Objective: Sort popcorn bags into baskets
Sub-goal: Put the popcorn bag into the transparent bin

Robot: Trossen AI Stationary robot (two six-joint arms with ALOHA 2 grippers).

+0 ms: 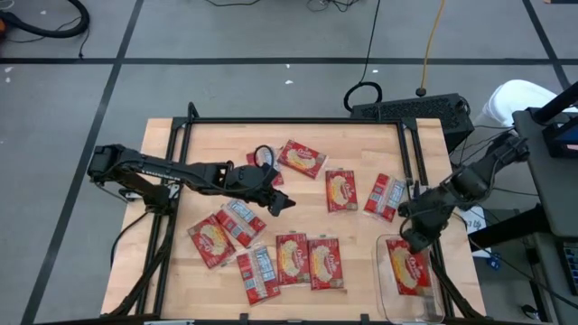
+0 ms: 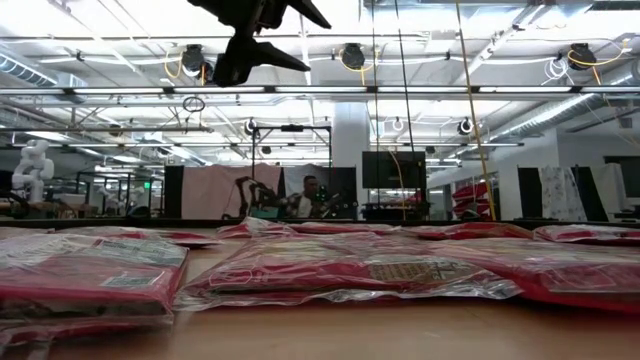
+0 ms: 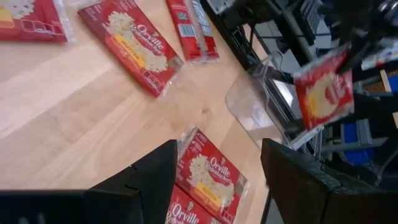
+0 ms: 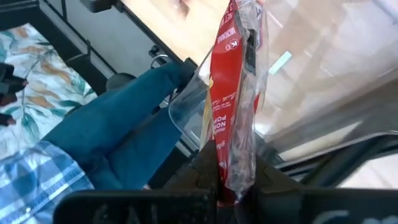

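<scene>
- Popcorn bags (image 1: 291,256): flat red film packets, likely light, limp and slippery; best pinched at an edge; scattered across the wooden table (image 1: 357,135)
- Right gripper (image 4: 236,180): clamped on one packet (image 4: 233,93), hanging over the clear plastic bin (image 1: 390,291)
- Left gripper (image 3: 217,171): fingers apart, empty, above mid-table

The popcorn bags (image 1: 327,263) are coloured red, with yellow-cream popcorn printed on one face and white-grey panels on the other. The bin (image 1: 388,287) is clear plastic. The table (image 1: 361,244) is light wood, framed in black. Both arms are dark. A blue cloth (image 4: 124,140) and a leaf-patterned fabric (image 4: 34,87) are seen beside it.
</scene>
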